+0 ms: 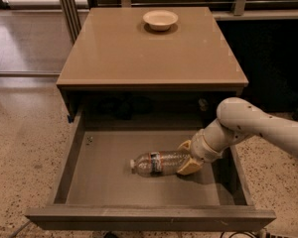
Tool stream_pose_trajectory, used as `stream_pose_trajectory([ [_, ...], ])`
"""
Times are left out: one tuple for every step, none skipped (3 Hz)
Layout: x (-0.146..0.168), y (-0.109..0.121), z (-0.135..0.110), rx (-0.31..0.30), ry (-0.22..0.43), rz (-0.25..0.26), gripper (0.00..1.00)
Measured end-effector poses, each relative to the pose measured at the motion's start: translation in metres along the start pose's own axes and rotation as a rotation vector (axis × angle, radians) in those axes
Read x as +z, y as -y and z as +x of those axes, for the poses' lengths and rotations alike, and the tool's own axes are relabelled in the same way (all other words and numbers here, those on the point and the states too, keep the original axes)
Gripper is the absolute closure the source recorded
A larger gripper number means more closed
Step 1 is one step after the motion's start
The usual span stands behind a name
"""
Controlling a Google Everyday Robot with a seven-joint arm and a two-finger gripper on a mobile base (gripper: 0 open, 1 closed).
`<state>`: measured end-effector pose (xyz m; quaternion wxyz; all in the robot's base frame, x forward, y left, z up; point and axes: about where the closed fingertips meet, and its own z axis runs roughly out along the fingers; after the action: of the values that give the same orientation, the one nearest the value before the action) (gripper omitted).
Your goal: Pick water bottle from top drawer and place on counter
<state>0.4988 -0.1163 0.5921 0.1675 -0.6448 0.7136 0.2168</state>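
The water bottle (156, 163) lies on its side on the floor of the open top drawer (104, 182), white cap pointing left. My gripper (186, 157) reaches in from the right and its two tan fingers sit on either side of the bottle's base end, closed against it. The bottle still rests on the drawer floor. The counter (139, 53) is the glossy tan top of the cabinet above the drawer.
A small cream bowl (160, 19) stands near the counter's back edge. The drawer's front panel (149, 218) sticks out toward me. Speckled floor lies left and right of the cabinet. My white arm (258, 128) crosses over the drawer's right side.
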Motion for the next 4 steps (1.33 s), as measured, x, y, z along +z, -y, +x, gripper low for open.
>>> stream_pose_trajectory([
  [-0.023, 0.005, -0.015, -0.032, 0.011, -0.004, 1.00],
  [-0.111, 0.028, -0.075, -0.150, 0.071, 0.004, 1.00],
  [-0.165, 0.048, -0.111, -0.217, 0.099, 0.034, 1.00],
  [-0.164, 0.048, -0.111, -0.216, 0.099, 0.033, 1.00],
])
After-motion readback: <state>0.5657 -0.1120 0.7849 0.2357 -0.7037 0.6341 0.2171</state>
